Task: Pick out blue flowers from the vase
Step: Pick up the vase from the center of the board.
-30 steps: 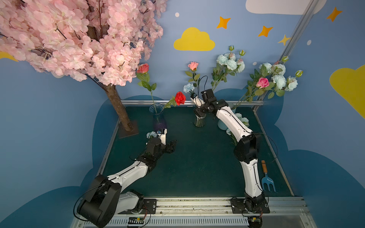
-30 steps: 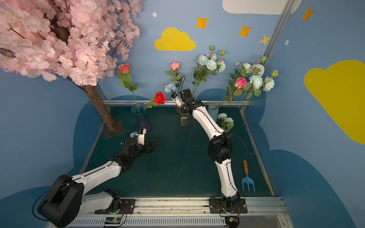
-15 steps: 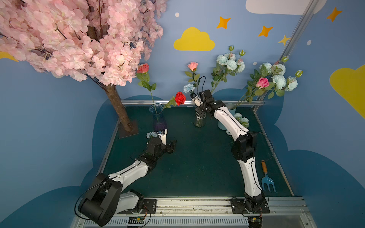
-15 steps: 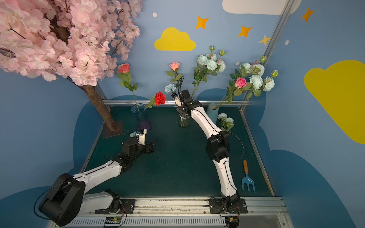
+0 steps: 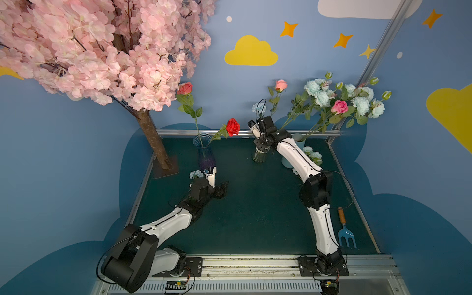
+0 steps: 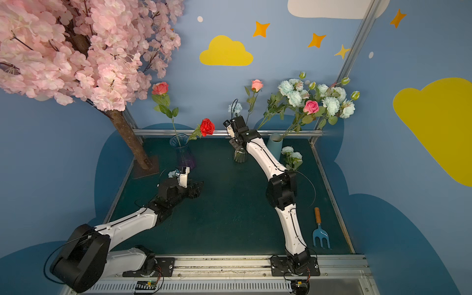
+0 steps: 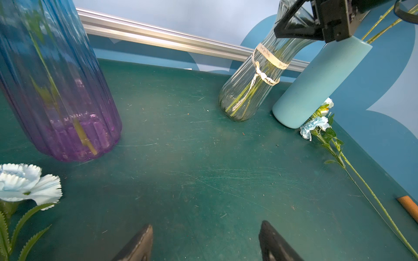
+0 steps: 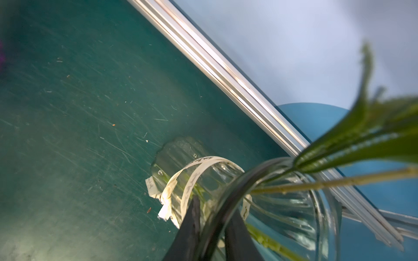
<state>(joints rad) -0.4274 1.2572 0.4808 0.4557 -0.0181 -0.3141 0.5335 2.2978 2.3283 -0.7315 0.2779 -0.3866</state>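
Your right gripper (image 8: pixel 212 228) has its jaws narrowed astride the clear vase (image 5: pixel 260 155) rim, 1 finger inside. The blue flower (image 5: pixel 258 107) stem rises straight above them; the left arm's wide jaws sit well apart.

Over the last second the right gripper (image 5: pixel 261 145) has stayed at the mouth of the clear glass vase (image 5: pixel 260 155) near the back edge of the green table (image 5: pixel 255 204). Its fingers (image 8: pixel 192 226) have drawn much closer together and now straddle the vase's glass rim (one finger outside the rim, one inside, as the right wrist view shows). The right arm (image 6: pixel 265 161) has barely moved, its dark elbow joint (image 5: pixel 315 190) sitting in about the same spot as before in both top views.
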